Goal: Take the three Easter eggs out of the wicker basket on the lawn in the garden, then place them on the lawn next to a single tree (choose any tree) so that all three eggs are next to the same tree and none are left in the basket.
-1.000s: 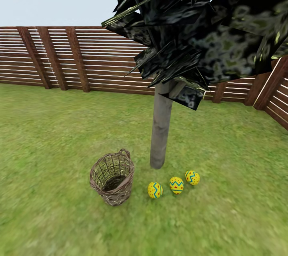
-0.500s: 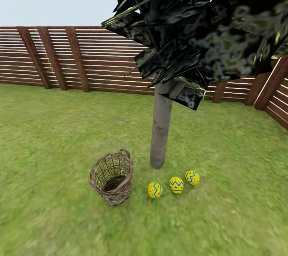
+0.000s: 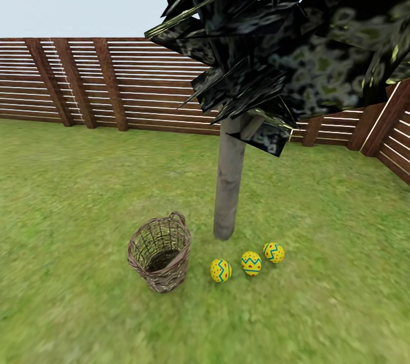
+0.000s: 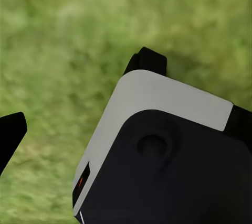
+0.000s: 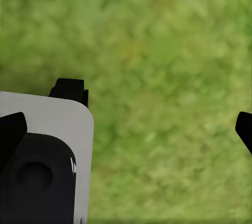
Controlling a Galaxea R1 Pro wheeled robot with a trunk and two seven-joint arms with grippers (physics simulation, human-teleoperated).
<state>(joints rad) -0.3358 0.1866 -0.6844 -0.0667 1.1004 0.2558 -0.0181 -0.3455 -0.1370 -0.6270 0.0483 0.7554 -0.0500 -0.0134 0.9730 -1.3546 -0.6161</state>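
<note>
Yellow with blue zigzags, the 3 eggs lie in a short row on the lawn (image 3: 85, 182) just beside the foot of the tree (image 3: 229, 182): one (image 3: 220, 270), a second (image 3: 251, 263) and a third (image 3: 274, 252). The wicker basket (image 3: 160, 253) stands upright near the trunk and looks bare inside, so the task appears complete. The left gripper (image 4: 84, 93) and the right gripper (image 5: 126, 129) each hang over bare grass with fingertips well apart, holding nothing. The main risk now is the robot's base or an arm nudging an egg so it rolls away from the trunk.
</note>
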